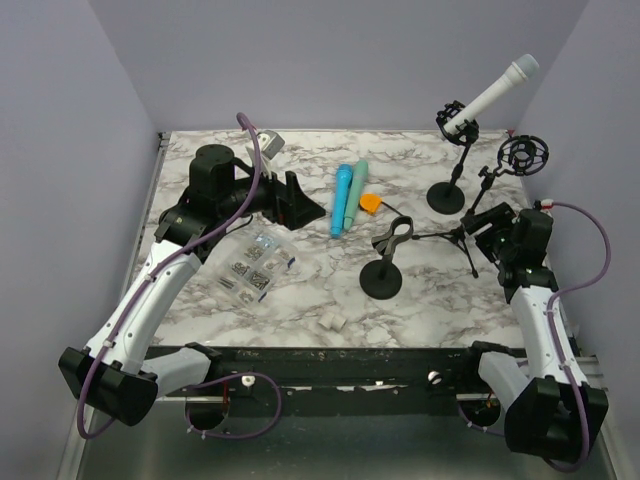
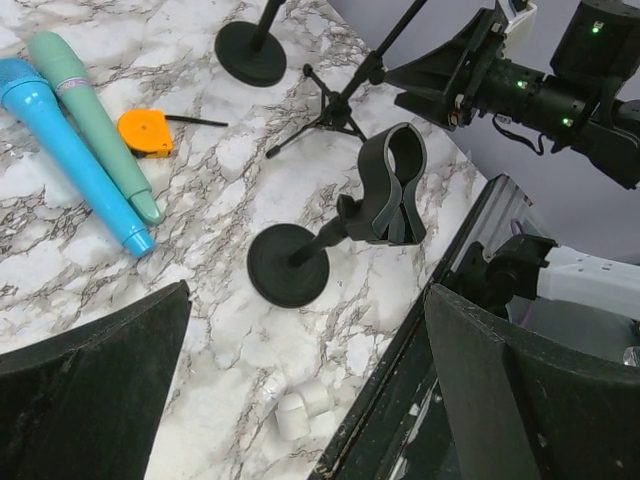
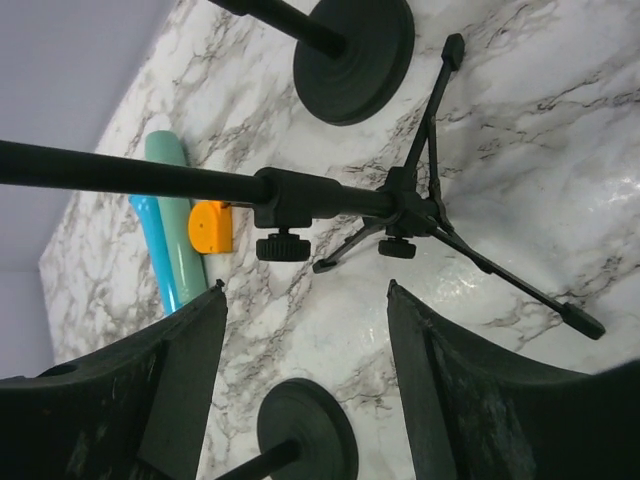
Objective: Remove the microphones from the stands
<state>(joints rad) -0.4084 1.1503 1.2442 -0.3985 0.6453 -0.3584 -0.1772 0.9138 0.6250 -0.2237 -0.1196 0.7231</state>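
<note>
Your white microphone [image 1: 497, 92] sits clipped in its round-base stand [image 1: 447, 196] at the counter's far right corner, the tripod stand [image 3: 400, 205] stands between it and your right gripper [image 3: 305, 290], spread wide and empty, and your left gripper [image 2: 308, 300], even wider and empty, faces the bare clip stand [image 2: 385, 190] mid-counter.

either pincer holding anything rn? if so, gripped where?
Nothing is held. The left pincer and right pincer are both open, with nothing between their fingers. The white microphone sits on its stand, untouched.
</note>
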